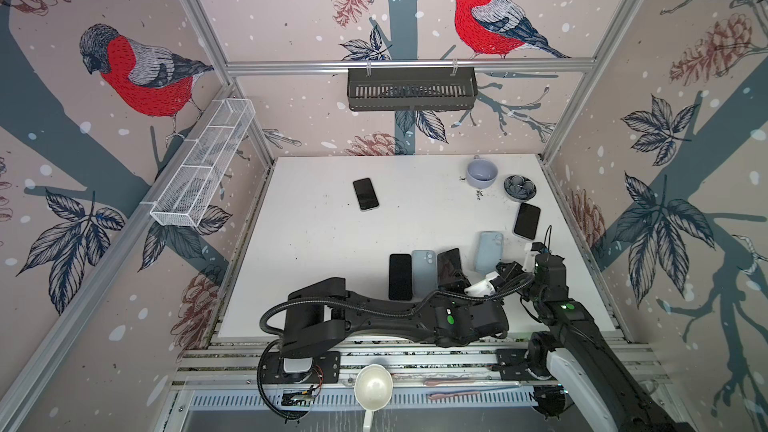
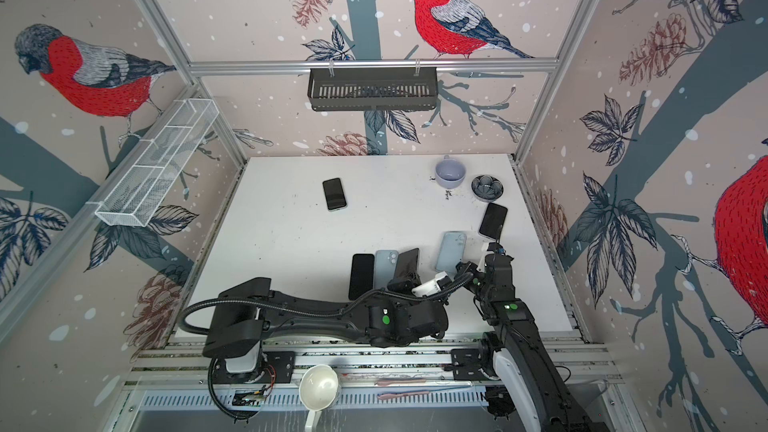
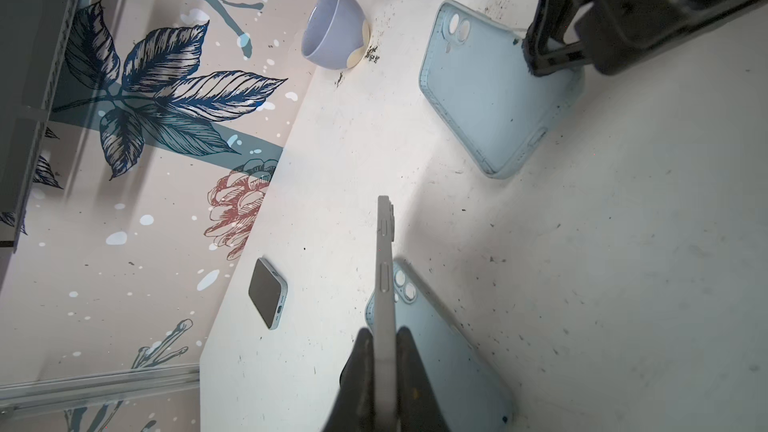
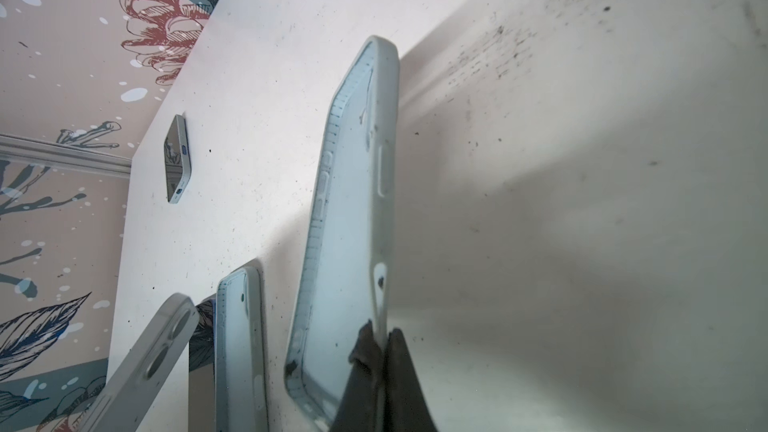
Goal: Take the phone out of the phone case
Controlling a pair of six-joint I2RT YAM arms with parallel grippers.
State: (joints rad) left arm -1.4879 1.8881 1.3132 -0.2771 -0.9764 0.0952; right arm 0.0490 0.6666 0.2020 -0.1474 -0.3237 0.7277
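My left gripper point(image 3: 384, 332) is shut on the phone point(image 3: 384, 268), which is out of its case and shows edge-on in the left wrist view. In both top views the phone point(image 1: 449, 263) point(image 2: 408, 263) stands tilted above the table, dark screen up, in that gripper point(image 1: 454, 281). The empty light blue phone case point(image 4: 349, 222) point(image 1: 489, 251) is just right of it. My right gripper point(image 4: 380, 332) point(image 1: 502, 268) is shut on the case's side wall near a corner. The case's open side shows, and nothing is inside.
A second light blue case point(image 1: 424, 273) and a black phone point(image 1: 400, 277) lie flat left of the held phone. More phones lie at mid-table point(image 1: 365, 194) and far right point(image 1: 527, 221). A lilac cup point(image 1: 481, 172) and a small patterned bowl point(image 1: 519, 187) sit at the back right.
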